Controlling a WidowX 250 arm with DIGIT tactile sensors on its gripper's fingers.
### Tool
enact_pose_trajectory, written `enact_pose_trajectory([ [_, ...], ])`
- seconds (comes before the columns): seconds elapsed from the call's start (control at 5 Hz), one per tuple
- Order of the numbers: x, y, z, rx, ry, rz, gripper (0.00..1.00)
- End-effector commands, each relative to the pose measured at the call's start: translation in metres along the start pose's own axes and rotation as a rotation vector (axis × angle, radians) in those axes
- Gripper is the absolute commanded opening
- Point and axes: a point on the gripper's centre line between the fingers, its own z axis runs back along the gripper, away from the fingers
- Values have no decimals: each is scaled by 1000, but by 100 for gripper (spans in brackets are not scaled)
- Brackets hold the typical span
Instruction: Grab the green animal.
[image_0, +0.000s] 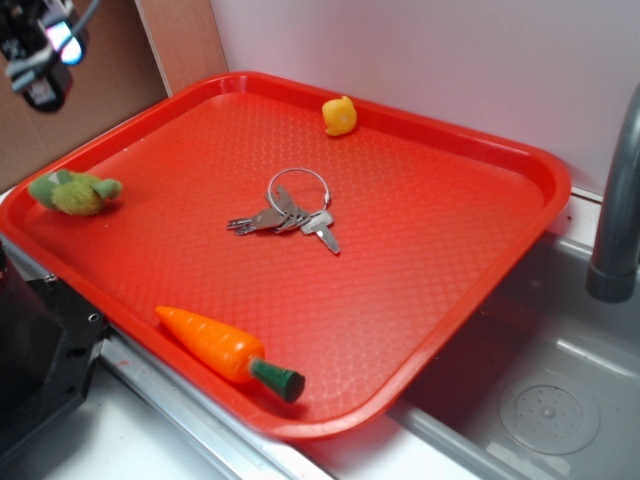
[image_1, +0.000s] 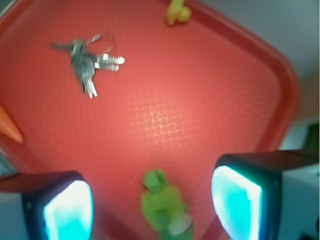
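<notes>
Exterior view: I see the claw (image_0: 45, 50) high at the top-left corner, mostly cropped, well above the red tray (image_0: 480, 150); its jaw state is not readable from here. The green animal (image_0: 75, 192) lies at the tray's left edge, a fuzzy oblong plush, yellow-green with darker ends. Also on the tray: a metal key ring with keys (image_0: 288, 212) near centre, a glossy yellow duck (image_0: 340, 116) by the far rim, and a smooth orange carrot (image_0: 228, 353) with a dark green stem near the front rim. The tray floor has a fine embossed grid. Wrist view: the claw (image_1: 152, 205) stands wide, two dark fingers (image_1: 235, 197) with glowing cyan pads, the green animal (image_1: 162, 207) below and between them, untouched. I judge this the approach step, roughly aligned. Next move calls for a straight descent, then closing on the soft body; the plush should compress easily.
</notes>
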Motion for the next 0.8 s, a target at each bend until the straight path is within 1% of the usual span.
enact_pose_trajectory([
  [0.0, -13, 19, -34, -63, -8, -93, 100],
  [0.4, -29, 7, -68, -68, 53, -228, 100],
  [0.6, -38, 11, -80, -24, 130, -195, 100],
])
